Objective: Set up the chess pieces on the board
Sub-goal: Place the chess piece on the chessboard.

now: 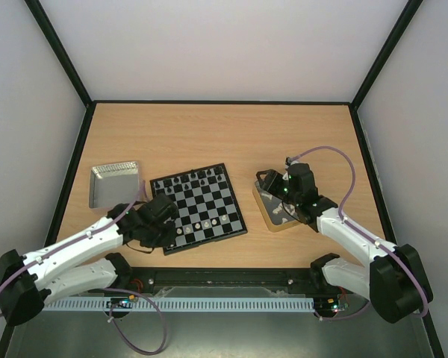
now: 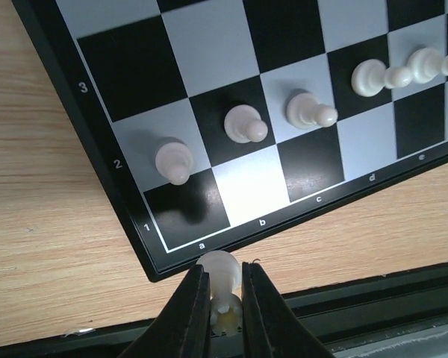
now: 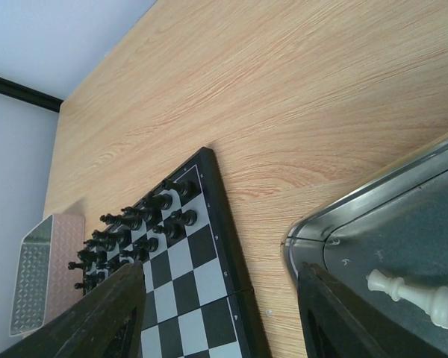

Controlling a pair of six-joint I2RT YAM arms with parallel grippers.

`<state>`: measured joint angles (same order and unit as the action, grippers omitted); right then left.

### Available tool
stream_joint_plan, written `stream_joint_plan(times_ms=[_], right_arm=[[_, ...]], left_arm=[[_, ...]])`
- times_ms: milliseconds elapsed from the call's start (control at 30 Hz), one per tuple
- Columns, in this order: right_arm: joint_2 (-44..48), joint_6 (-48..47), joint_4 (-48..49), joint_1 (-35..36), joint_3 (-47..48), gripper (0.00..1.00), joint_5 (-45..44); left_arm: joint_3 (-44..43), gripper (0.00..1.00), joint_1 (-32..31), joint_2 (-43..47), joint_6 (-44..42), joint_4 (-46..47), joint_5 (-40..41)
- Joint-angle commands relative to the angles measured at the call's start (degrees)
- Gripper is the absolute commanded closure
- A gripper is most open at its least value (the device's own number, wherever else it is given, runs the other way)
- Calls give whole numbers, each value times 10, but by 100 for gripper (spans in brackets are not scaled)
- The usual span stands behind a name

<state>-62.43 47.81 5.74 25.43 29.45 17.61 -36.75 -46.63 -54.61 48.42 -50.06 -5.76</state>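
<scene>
My left gripper (image 2: 224, 270) is clamped on a cream piece (image 2: 219, 264) just off the board's (image 2: 201, 45) near-left corner. My right gripper (image 3: 224, 298) gapes wide above the right tray (image 3: 403, 201), where a pale piece (image 3: 414, 292) lies flat.

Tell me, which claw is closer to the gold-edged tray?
The right claw, open just above the tray's edge. The left claw is across the board, gripping a white piece at its near corner.

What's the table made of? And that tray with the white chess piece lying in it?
Table: looks like light wood, with wavy grain lines, though it may be printed laminate. Tray: likely metal, since its rim is silvery, shiny and reflective.
</scene>
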Motion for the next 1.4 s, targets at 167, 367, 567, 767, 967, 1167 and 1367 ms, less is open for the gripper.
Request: stream_joint_plan(times_ms=[167, 367, 567, 767, 967, 1167, 1367], right_arm=[[6, 1, -13, 2, -4, 44, -26], [6, 2, -10, 2, -9, 44, -23], [9, 4, -7, 2, -13, 44, -19], [9, 4, -6, 2, -16, 44, -20], [11, 5, -7, 2, -17, 44, -22], [12, 5, -6, 2, -18, 44, -22], [17, 5, -7, 2, -18, 44, -25]], left_arm=[[46, 90, -27, -22, 61, 56, 35], [51, 90, -27, -25, 62, 82, 49], [56, 90, -27, -32, 62, 88, 61], [66, 89, -27, -40, 59, 86, 57], [64, 88, -27, -46, 58, 76, 54], [55, 75, -27, -51, 54, 68, 51], [35, 60, -27, -45, 51, 56, 40]])
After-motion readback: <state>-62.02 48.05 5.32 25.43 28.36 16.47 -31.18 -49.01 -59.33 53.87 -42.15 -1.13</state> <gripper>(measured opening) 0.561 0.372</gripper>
